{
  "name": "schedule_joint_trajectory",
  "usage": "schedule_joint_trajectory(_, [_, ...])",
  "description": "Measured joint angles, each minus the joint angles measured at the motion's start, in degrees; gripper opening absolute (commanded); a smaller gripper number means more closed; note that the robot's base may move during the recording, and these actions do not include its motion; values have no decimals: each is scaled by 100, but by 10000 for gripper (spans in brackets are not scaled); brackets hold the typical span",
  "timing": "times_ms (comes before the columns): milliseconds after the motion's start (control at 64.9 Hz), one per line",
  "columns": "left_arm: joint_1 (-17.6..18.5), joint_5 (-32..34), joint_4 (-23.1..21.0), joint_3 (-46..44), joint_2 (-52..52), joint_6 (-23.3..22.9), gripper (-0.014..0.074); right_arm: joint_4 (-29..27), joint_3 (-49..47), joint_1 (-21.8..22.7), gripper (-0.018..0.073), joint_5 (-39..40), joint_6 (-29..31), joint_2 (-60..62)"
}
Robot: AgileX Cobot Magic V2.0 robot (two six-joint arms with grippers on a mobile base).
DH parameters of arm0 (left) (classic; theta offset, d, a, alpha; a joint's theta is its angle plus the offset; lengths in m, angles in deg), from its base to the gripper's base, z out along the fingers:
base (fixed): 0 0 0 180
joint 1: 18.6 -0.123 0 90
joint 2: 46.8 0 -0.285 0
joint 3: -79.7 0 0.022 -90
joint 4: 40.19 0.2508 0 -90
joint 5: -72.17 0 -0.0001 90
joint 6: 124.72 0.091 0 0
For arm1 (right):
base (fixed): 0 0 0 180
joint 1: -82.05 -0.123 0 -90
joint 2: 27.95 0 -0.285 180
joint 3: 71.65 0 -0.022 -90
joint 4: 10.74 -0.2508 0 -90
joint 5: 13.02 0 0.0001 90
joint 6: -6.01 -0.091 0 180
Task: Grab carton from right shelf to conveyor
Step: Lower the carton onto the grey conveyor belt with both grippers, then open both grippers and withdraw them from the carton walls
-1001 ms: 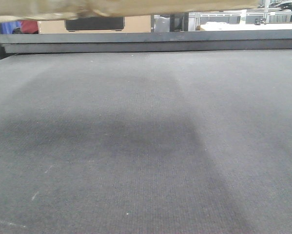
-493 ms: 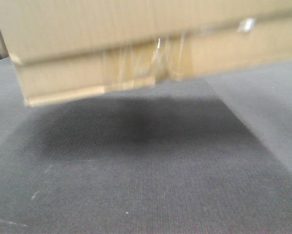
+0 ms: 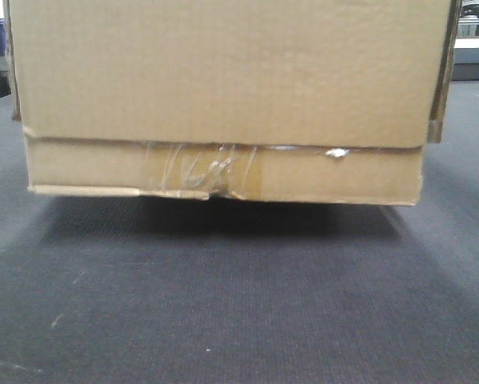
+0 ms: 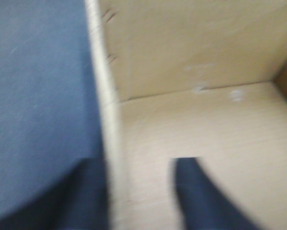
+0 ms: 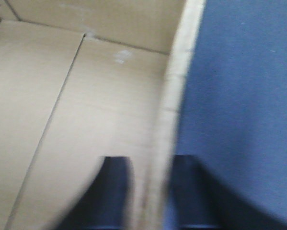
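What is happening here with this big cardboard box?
Two robot arms are handling the carton at the conveyor. The left gripper and the right gripper each straddle a side wall, one finger inside, one outside. The right looks clamped; the left is too blurred to judge. The carton sits low, on or just above the conveyor.

1 carton [image 3: 223,72], 1 conveyor [image 3: 239,304], 1 left gripper [image 4: 139,165], 1 right gripper [image 5: 150,163].

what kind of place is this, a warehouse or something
Likely a warehouse or parcel-handling area: a large open brown carton sits low over a wide, dark ribbed conveyor belt that fills the front view.
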Motion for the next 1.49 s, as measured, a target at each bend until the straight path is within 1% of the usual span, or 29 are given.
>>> schedule_joint_trajectory(15, [0,26,0,0,0,0,499,-15,0,-11,496,11,12,-2])
schedule_joint_trajectory(46, [0,61,-12,0,0,0,548,-43,0,-11,567,25,12,-2])
schedule_joint_trajectory(62, [0,60,-12,-11,0,0,571,-44,0,-22,580,23,12,-2])
schedule_joint_trajectory(108, [12,73,-19,-22,0,0,618,-74,0,-24,566,27,24,-2])
schedule_joint_trajectory(185, [20,-9,-34,-105,0,0,608,-84,0,-24,538,36,34,25])
schedule_joint_trajectory(246, [20,-180,-34,-211,0,42,596,-84,4,-24,498,36,34,93])
schedule_joint_trajectory(308, [20,-357,-34,-358,-63,100,573,-88,4,-24,433,49,34,199])
schedule_joint_trajectory(339, [20,-440,-15,-407,-93,115,551,-88,4,-24,377,62,34,282])
schedule_joint_trajectory(416, [20,-663,50,-562,-253,248,412,-66,4,-24,234,110,34,474])
schedule_joint_trajectory(431, [20,-721,62,-594,-305,309,356,-55,4,-24,169,111,34,513])
schedule_joint_trajectory(447, [20,-778,92,-614,-381,395,268,-39,4,-24,119,111,37,595])
schedule_joint_trajectory(539, [20,-979,198,-657,-627,690,-53,197,4,-24,-81,122,37,874])
schedule_joint_trajectory(555, [3,-1003,194,-666,-682,726,-34,242,4,-24,-93,122,37,913])
schedule_joint_trajectory(585, [-25,-1030,205,-666,-748,814,14,307,4,-24,-83,122,37,968])
schedule_joint_trajectory(616, [-78,-1057,205,-666,-805,892,43,411,4,-24,-72,122,37,1056])
schedule_joint_trajectory(647, [-169,-1072,178,-666,-864,957,41,521,4,-24,-67,122,37,1134])
schedule_joint_trajectory(662, [-217,-1077,160,-666,-885,1009,27,569,4,-24,-67,122,37,1163])
schedule_joint_trajectory(724, [-510,-1100,-25,-640,-966,1208,8,772,4,-24,-69,122,23,1274])
schedule_joint_trajectory(770, [-778,-1125,-287,-571,-1026,1482,21,967,19,-24,-69,122,-59,1359])
schedule_joint_trajectory(847, [-1369,-1167,-1056,-311,-1160,1990,20,1156,171,14,-69,199,-161,1526])
schedule_joint_trajectory(878, [-1593,-1167,-1371,-209,-1217,2192,20,1156,275,64,-69,270,-200,1599])
schedule_joint_trajectory(894, [-1760,-1167,-1608,-99,-1267,2332,20,1156,334,90,-69,328,-203,1638])
schedule_joint_trajectory(909, [-1815,-1167,-1674,-21,-1284,2376,20,1156,439,133,-69,375,-219,1679])
schedule_joint_trajectory(971, [-2252,-1129,-2177,331,-1471,2666,20,1156,730,249,-69,562,-233,1859])
schedule_joint_trajectory(1017, [-2488,-1046,-2355,669,-1632,2769,20,1156,1088,379,-69,712,-244,2007])
schedule_joint_trajectory(1078, [-2735,-829,-2432,1084,-1934,2850,20,1156,1554,532,-69,950,-254,2249])
schedule_joint_trajectory(1155, [-2833,-458,-2430,1700,-2344,2891,20,1156,2316,726,-69,1267,-254,2570])
schedule_joint_trajectory(1232, [-2842,-50,-2430,2361,-2931,2921,20,1186,3035,817,-69,1617,-254,2929])
schedule_joint_trajectory(1494, [-2842,1395,-2370,4469,-4882,2929,20,1186,5039,819,-69,2893,-254,4425])
